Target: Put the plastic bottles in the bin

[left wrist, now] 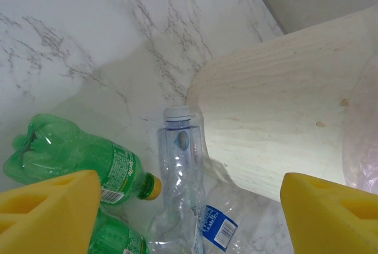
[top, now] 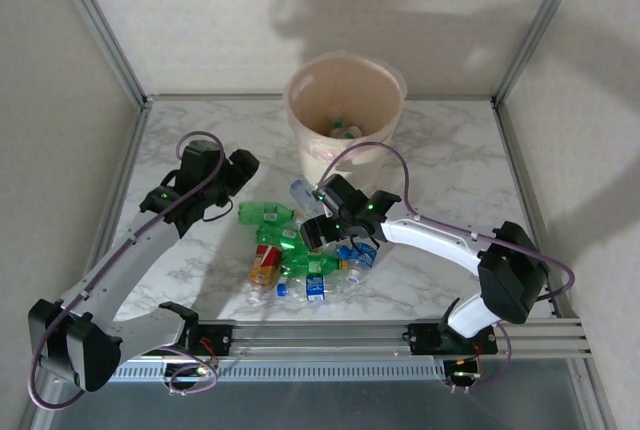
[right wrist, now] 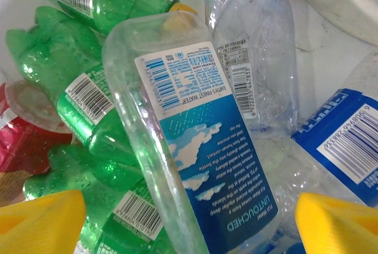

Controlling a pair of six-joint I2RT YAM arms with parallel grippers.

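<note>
R gripper [right wrist: 189,223] jaws gape wide w/ a clear blue-label bottle [right wrist: 201,147] between the pads, untouched, green bottles [right wrist: 88,106] crowding beside it; L gripper [left wrist: 189,212] jaws also apart, empty, clear bottle [left wrist: 180,153] just ahead, beside the bin [left wrist: 271,118].

I count one bin [top: 300,140]. In the heap on the worktop [top: 200,130] I make out three green bottles [right wrist: 59,71], one red-labelled bottle [right wrist: 15,147] and at least three clear bottles [right wrist: 195,147]. Binned bottles [top: 342,131] are too small to count.
</note>
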